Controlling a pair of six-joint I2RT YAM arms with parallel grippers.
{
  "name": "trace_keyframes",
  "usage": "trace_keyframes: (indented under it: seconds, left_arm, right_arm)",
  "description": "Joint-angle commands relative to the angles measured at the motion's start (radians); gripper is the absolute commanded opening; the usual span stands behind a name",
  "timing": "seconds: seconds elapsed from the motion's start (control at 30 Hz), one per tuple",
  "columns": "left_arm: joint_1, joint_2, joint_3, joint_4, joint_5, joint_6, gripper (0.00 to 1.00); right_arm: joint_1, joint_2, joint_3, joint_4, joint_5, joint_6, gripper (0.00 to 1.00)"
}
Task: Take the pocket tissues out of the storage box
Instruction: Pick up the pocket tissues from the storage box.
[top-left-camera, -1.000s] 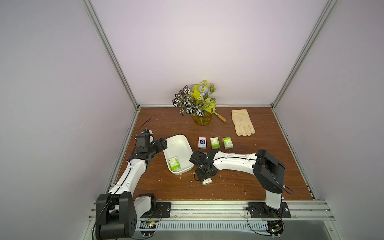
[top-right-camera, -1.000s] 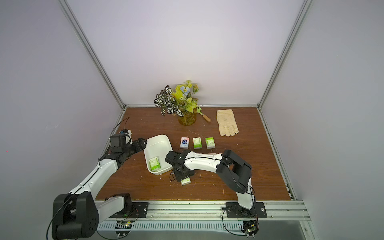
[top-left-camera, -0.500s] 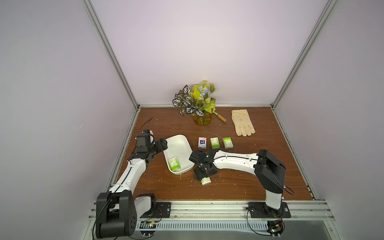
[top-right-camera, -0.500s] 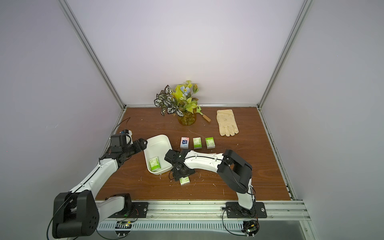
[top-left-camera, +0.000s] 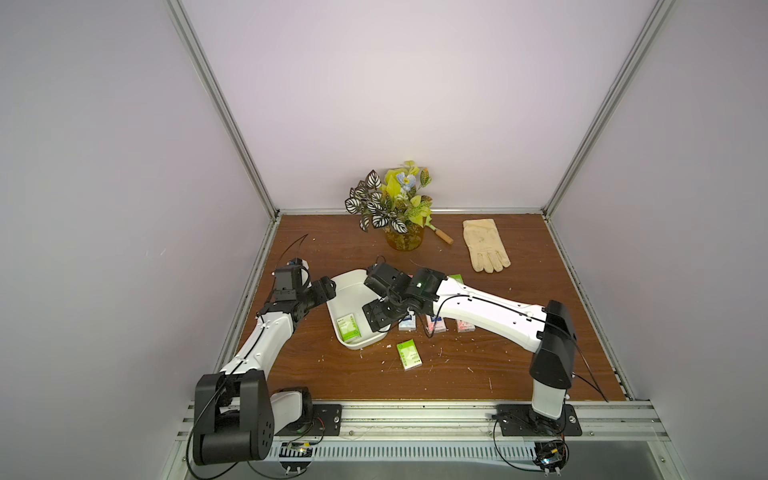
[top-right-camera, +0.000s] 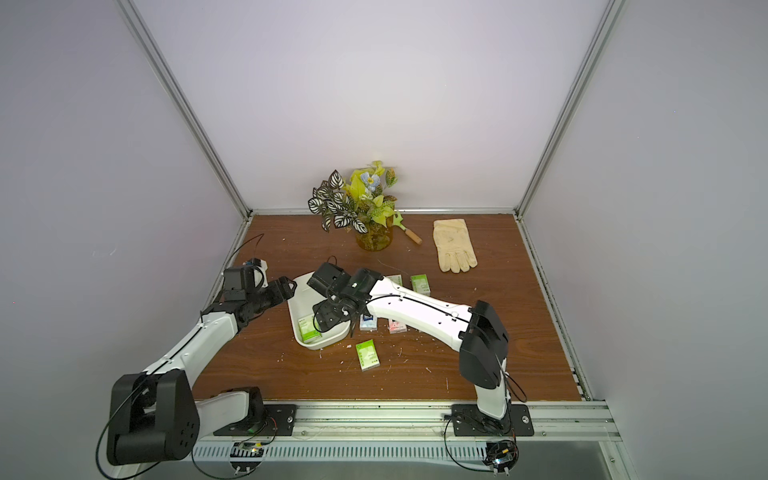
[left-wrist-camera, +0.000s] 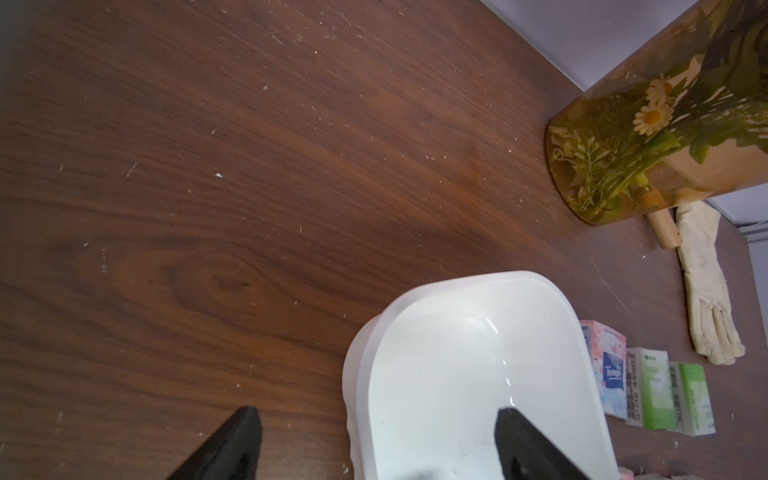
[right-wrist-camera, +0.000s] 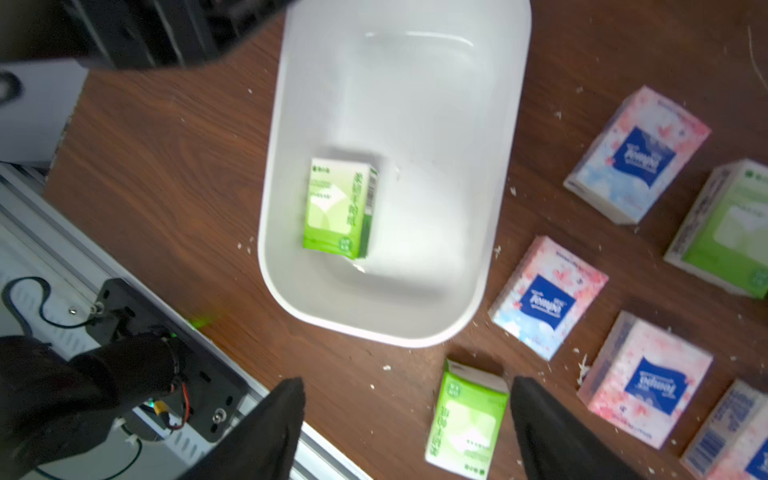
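Observation:
The white storage box (top-left-camera: 352, 291) (top-right-camera: 300, 300) lies left of centre with one green pocket tissue packet (top-left-camera: 348, 327) (right-wrist-camera: 338, 208) inside. A second green packet (top-left-camera: 409, 354) (right-wrist-camera: 467, 419) lies on the table before it. Pink packets (top-left-camera: 436, 325) (right-wrist-camera: 548, 295) lie in a row to its right. My right gripper (top-left-camera: 376, 318) (right-wrist-camera: 405, 403) hovers open over the box's right rim, holding nothing. My left gripper (top-left-camera: 328, 286) (left-wrist-camera: 378, 432) is open astride the far-left rim (left-wrist-camera: 361, 365), one finger outside and one inside.
An amber plant pot (top-left-camera: 404, 239) with a wooden-handled tool stands at the back. A cream glove (top-left-camera: 486, 245) lies at the back right. More packets (top-right-camera: 420, 284) (left-wrist-camera: 652, 386) lie behind my right arm. White crumbs dot the wood.
My right gripper has opened, left the green packet on the table and risen back over the box. The left arm has barely moved.

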Motion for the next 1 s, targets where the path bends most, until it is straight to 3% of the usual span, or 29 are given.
trace_keyframes:
  seconds: [0.0,0.17,0.37,0.97]
  left_arm:
    - [0.013,0.019,0.022,-0.019,0.036,0.021,0.79]
    - [0.012,0.042,0.018,-0.016,0.056,0.023,0.66]
    - [0.013,0.055,0.011,0.003,0.069,0.015,0.57]
    - [0.013,0.086,-0.013,0.034,0.085,0.003,0.34]
  right_arm:
    - [0.016,0.1,0.12,-0.055,0.034,-0.077,0.85]
    - [0.019,0.243,0.308,-0.092,0.025,-0.115,0.84]
    - [0.018,0.348,0.407,-0.097,0.007,-0.126,0.85]
    - [0.026,0.465,0.414,-0.057,-0.069,-0.146,0.84]
